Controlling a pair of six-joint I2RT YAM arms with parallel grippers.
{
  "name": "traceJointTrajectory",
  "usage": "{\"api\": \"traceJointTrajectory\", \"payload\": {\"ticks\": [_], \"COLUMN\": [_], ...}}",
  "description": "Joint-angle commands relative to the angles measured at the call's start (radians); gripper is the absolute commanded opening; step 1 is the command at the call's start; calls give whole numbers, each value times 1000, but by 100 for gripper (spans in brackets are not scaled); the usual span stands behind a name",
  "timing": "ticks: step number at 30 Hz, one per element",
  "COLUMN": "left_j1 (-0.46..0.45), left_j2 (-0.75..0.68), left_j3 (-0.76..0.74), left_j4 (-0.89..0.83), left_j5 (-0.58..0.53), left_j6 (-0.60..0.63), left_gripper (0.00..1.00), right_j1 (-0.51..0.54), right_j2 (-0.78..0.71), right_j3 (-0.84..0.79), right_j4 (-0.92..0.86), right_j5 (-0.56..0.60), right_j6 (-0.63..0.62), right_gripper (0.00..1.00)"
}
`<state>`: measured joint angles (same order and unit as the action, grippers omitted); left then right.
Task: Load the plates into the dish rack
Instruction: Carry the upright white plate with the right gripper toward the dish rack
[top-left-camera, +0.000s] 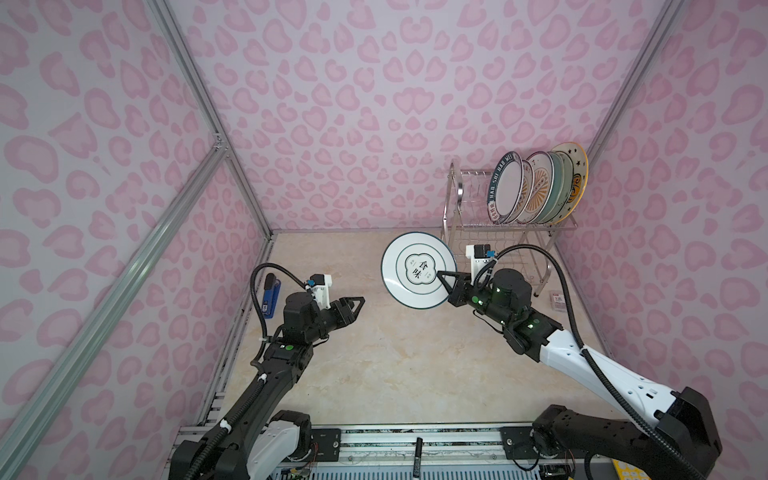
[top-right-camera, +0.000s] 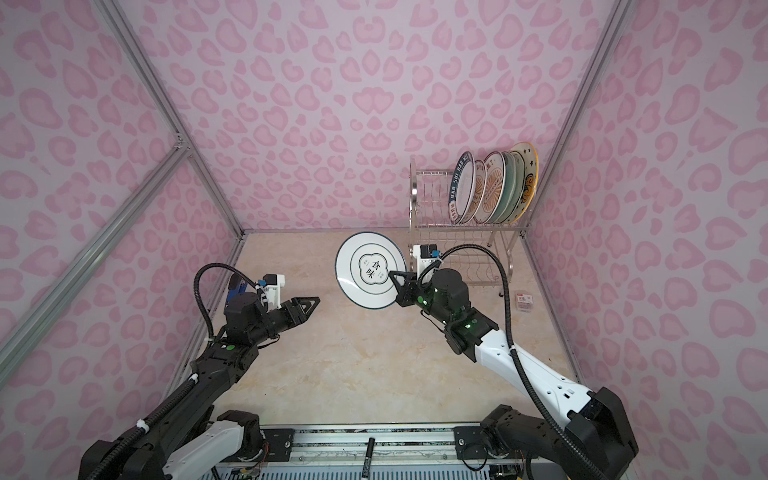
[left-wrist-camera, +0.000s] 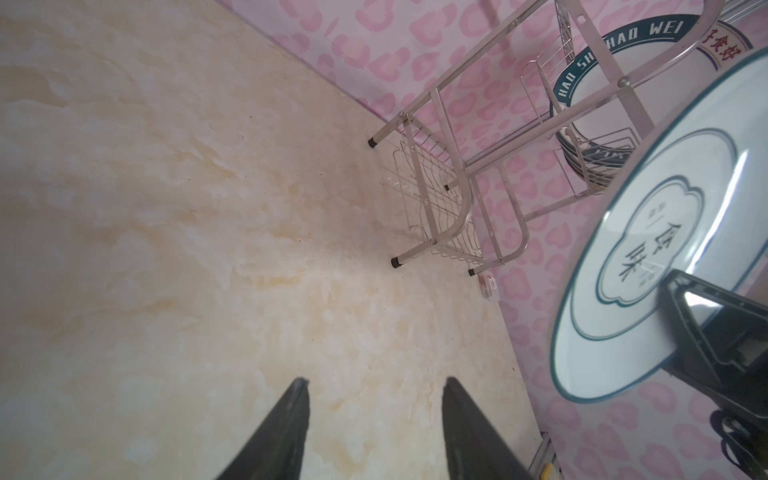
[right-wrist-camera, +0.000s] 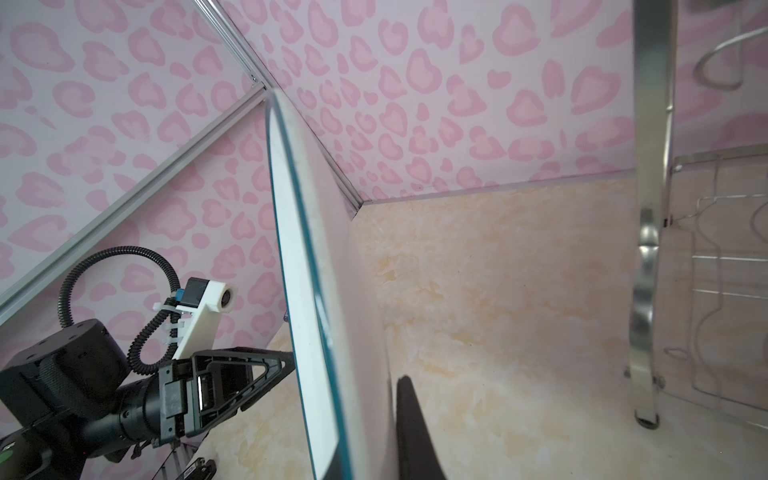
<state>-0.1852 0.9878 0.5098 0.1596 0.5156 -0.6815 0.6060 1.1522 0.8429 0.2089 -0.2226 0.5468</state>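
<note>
Right hand (top-left-camera: 441, 276) clamps the emblem plate (top-left-camera: 415, 268); left hand (top-left-camera: 360, 300) apart, empty.

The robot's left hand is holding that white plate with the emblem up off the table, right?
No: the right hand holds the white plate with the emblem up off the table. The left hand is open and empty. Both top views show it.

The right end effector (top-right-camera: 392, 277) clamps the rim of the white emblem plate (top-right-camera: 365, 266), held tilted just left of the dish rack (top-right-camera: 478, 226). Other plates (top-right-camera: 494, 187) stand on edge in the rack's upper tier. The left end effector (top-right-camera: 314, 301) hangs empty, well left of the rack.
</note>
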Motion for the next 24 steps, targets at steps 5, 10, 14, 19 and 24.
{"api": "traceJointTrajectory", "payload": {"ticks": [5, 10, 14, 19, 24], "left_j1": [-10, -25, -31, -37, -48], "left_j2": [6, 12, 9, 16, 24], "left_j3": [15, 18, 16, 17, 12], "left_j4": [23, 23, 21, 24, 58], "left_j5": [-10, -18, -33, -32, -28], "left_j6": [-8, -9, -10, -13, -21], "left_gripper": [54, 54, 54, 54, 54], "right_j1": [-3, -6, -6, -6, -7], "right_j2": [-90, -145, -170, -177, -159], "right_j3": [91, 146, 178, 223, 252], "right_j4": [-103, -144, -149, -147, -94], "right_j5": [157, 229, 273, 329, 409], "right_j6": [-167, -241, -281, -334, -363], "right_gripper": [0, 0, 0, 0, 0]}}
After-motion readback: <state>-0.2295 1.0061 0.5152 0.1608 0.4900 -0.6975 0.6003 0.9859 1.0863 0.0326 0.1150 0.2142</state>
